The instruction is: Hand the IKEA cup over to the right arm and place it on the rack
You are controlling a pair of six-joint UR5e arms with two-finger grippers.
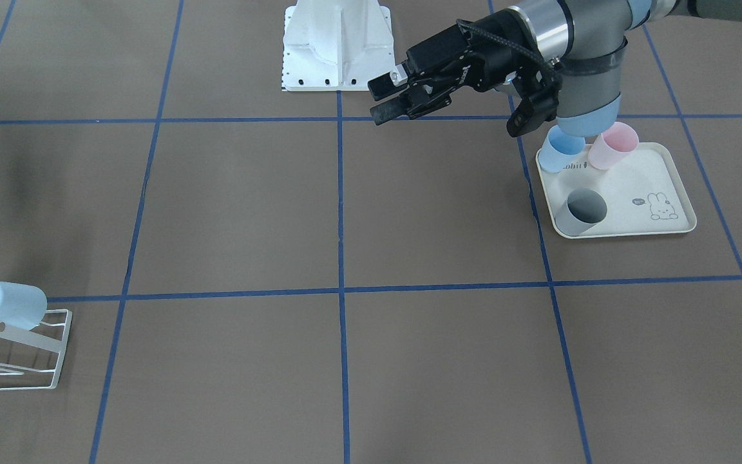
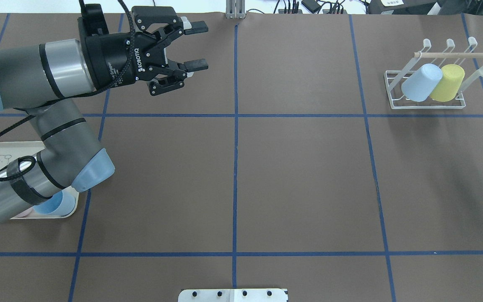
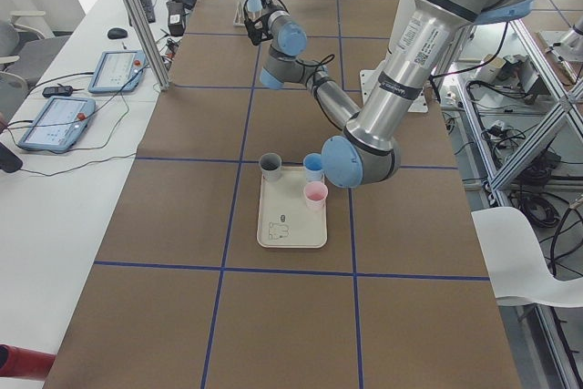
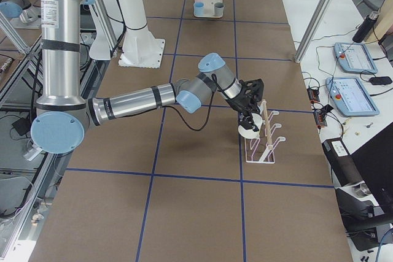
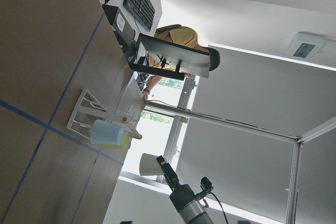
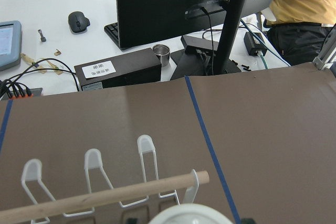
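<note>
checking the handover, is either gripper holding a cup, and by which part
Right gripper holds a whitish cup at the rack; where on the cup cannot be told. Left gripper is open, empty.

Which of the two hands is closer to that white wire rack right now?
The right hand, holding a pale cup, is right at the rack; the left hand is far across the table, open and empty.

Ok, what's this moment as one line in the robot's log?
left gripper: jaws open, empty | right gripper: jaws shut on white cup at rack | rack holds: light blue cup, yellow cup
</note>
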